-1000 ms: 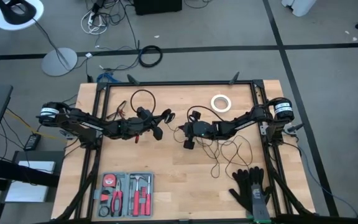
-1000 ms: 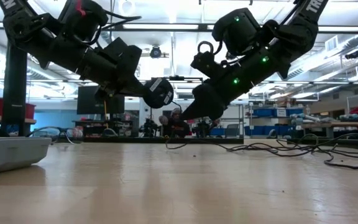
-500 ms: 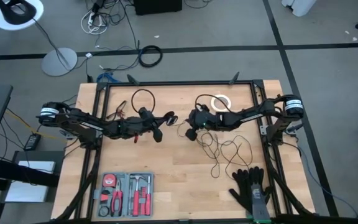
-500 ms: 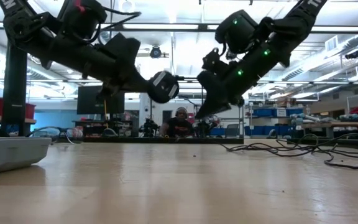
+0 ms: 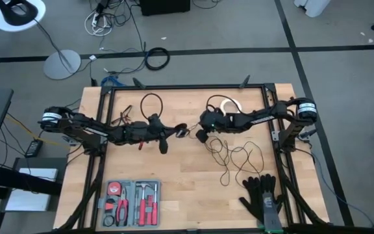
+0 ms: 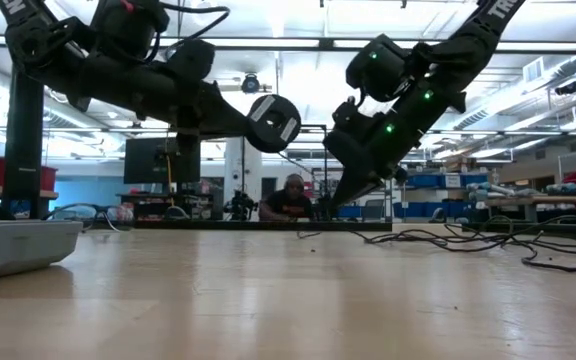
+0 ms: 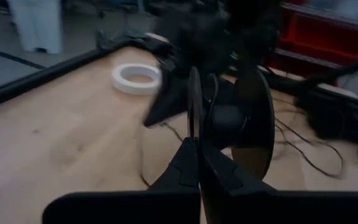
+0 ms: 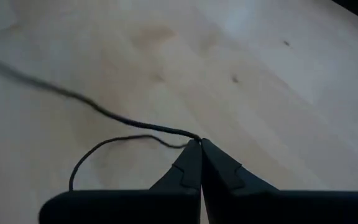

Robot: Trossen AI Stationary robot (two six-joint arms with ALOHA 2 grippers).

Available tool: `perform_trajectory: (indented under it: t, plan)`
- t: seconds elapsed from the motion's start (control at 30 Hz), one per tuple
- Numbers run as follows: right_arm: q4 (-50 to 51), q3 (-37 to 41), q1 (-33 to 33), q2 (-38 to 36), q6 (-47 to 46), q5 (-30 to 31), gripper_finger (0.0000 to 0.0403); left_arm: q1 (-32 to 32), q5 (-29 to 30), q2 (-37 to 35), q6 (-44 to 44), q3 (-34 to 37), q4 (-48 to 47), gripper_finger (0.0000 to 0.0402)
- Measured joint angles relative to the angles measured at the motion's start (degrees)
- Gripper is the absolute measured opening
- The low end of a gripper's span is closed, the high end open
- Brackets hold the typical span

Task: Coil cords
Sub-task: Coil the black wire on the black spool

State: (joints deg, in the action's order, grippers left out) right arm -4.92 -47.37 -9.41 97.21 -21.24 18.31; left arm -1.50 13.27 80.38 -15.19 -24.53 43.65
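Left gripper [image 7: 199,163] fingers pressed together, clamping edge of small round black spool [image 7: 232,121], held edge-on above light wooden table [image 7: 61,134]. White tape ring [image 7: 137,78] lies flat on table beyond. Thin black cord [image 7: 303,152] trails over wood past spool. Dark blurred right arm [image 7: 213,28] close behind spool. Red bin [image 7: 319,37] in background.

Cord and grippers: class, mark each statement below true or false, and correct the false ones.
1. The left gripper is shut on the round black spool. True.
2. The right gripper is open. False: it is shut on the thin black cord.
3. The white tape ring lies beside the tool tray. False: it lies near the table's far edge.
4. Black gloves lie at the table's near right corner. True.
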Motion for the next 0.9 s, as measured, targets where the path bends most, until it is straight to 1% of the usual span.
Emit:
perform_trajectory:
  t: [0.07, 0.17, 0.33, 0.43, 0.5, 0.6, 0.67, 0.9]
  plan:
    - [0.19, 0.00, -0.77, 0.00, -1.09, -0.12, 0.0000, 0.00, -1.12, 0.00, 0.14, 0.00, -0.93, 0.0000]
    - [0.28, 0.00, -1.62, -0.24, -1.66, -2.08, 0.0000, 0.00, -1.26, 0.00, 0.16, 0.00, -3.72, 0.0000]
    - [-0.30, 0.00, -1.55, -2.38, -1.67, -4.25, 0.0000, 0.00, 0.21, 0.00, 0.16, 0.00, -8.63, 0.0000]
    - [-2.21, 0.00, -0.91, -3.65, 0.44, -8.44, 0.0000, 0.00, 1.19, 0.02, 0.18, 0.00, -9.10, 0.0000]
    - [-4.19, -0.01, -0.22, -3.85, 3.57, -10.86, 0.0001, 0.00, 1.89, 0.01, 0.18, 0.00, -8.51, 0.0000]
    - [-6.29, -0.02, 0.81, -3.69, 9.15, -11.14, 0.0007, 0.00, 2.11, 0.02, 0.18, 0.00, -7.21, 0.0000]
    - [-7.50, -0.02, 1.40, -3.63, 11.02, -11.06, 0.0010, 0.00, 2.11, 0.00, 0.18, 0.00, -7.06, 0.0000]
    - [-11.69, -0.02, 3.96, -3.59, 8.65, -11.04, 0.0009, 0.17, 4.18, 0.00, 0.01, 0.00, -7.07, 0.0000]
